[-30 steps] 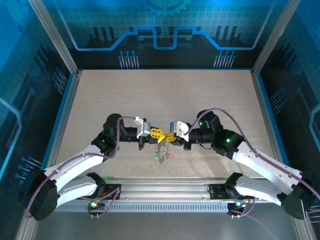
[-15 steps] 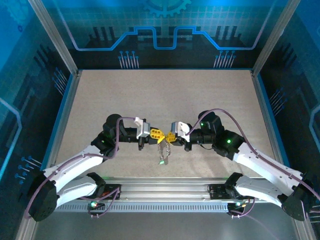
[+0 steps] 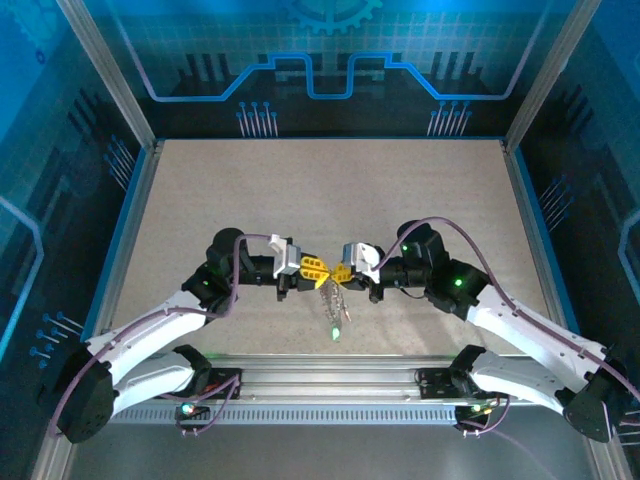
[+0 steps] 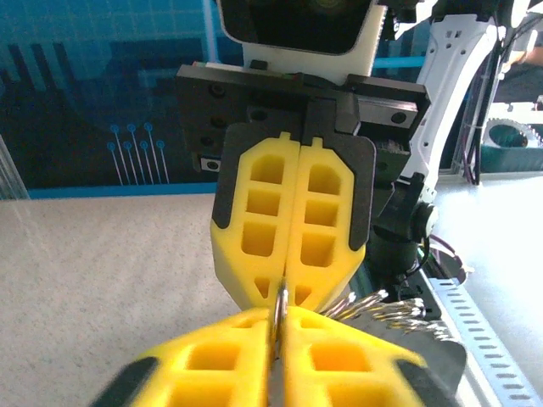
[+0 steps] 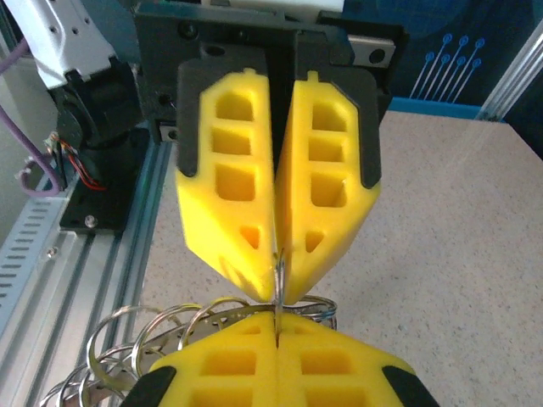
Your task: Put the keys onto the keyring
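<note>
My left gripper [image 3: 321, 268] and right gripper [image 3: 337, 271] meet tip to tip a little above the near middle of the table. The right gripper's yellow fingers pinch the thin wire keyring [image 4: 281, 303], edge-on between them. In the left wrist view my left gripper [image 4: 280, 329] is opening around the wire, facing the right gripper [image 4: 288, 292]. The right wrist view has my right gripper [image 5: 277, 329] shut on the keyring [image 5: 277, 290]. The keys [image 3: 330, 298] hang below in a bunch of small silver rings [image 5: 127, 339], a green tag [image 3: 336, 333] lowest.
The speckled beige table [image 3: 320, 190] stretches away behind the grippers. A slotted aluminium rail [image 3: 330, 385] runs along the near edge. Blue-edged walls and metal posts [image 3: 130, 110] close in the sides and back.
The hanging bunch has swung: the green tag now sits lower and further right, and the red tag seen a second ago is edge-on. Both grippers stay tip to tip.
</note>
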Motion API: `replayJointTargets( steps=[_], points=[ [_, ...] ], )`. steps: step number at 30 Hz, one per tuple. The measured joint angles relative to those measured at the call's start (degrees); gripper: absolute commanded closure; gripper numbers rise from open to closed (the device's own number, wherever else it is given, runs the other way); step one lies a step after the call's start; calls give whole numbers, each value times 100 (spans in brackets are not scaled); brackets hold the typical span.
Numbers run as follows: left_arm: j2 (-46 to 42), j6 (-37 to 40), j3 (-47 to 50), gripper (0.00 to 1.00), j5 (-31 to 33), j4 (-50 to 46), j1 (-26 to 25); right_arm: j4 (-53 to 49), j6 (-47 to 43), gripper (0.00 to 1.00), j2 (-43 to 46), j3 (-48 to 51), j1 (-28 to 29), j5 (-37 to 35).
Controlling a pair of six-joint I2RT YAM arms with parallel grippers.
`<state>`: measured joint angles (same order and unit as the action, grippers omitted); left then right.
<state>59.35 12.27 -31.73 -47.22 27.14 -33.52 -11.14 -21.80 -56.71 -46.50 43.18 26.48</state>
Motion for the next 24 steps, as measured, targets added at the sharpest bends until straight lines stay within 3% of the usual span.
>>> replayJointTargets(
  steps=[8,24],
  points=[
    [-52,984,-997,73,651,-2354,2,-1246,-494,100,-490,-774,269,-885],
    [151,1357,-1056,76,741,-3163,2,-1803,-833,100,-874,-1248,570,-1453]
  ],
)
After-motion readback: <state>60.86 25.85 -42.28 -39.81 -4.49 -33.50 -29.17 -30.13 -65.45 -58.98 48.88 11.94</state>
